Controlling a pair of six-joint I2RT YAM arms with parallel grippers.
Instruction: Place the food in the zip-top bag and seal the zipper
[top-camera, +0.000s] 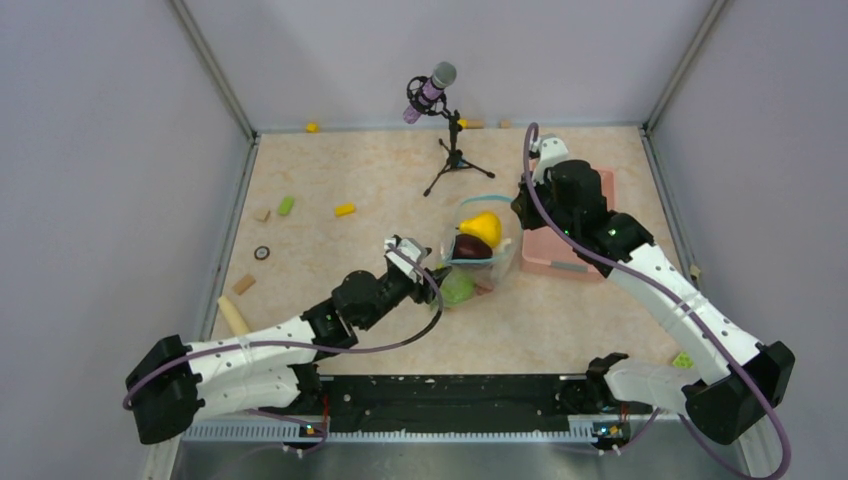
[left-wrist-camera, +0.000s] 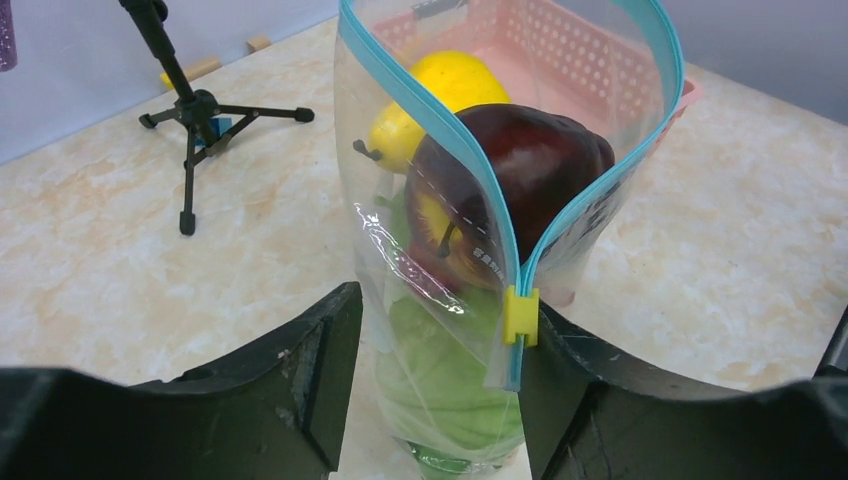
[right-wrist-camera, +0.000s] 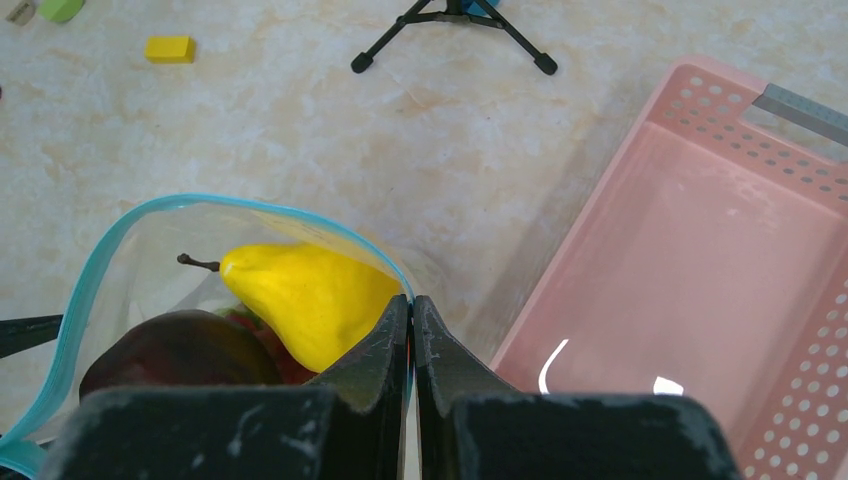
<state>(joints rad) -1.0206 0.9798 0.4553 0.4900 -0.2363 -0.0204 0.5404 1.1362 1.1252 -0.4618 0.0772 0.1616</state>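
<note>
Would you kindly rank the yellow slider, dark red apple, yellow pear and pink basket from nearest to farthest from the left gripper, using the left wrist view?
From the left gripper:
1. yellow slider, by its right finger.
2. dark red apple, just behind the slider.
3. yellow pear, behind the apple, leftward.
4. pink basket, farthest back.

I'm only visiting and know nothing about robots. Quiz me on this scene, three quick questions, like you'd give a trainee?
1. True or false: the zipper is closed all the way along.
2. What is the right gripper pinching? A) the pear B) the bag's rim C) the basket
3. Fill in: the small slider on the zipper is coloured ____.

Key: 1 false, since the mouth gapes open above the slider. 2 B. 3 yellow.
</note>
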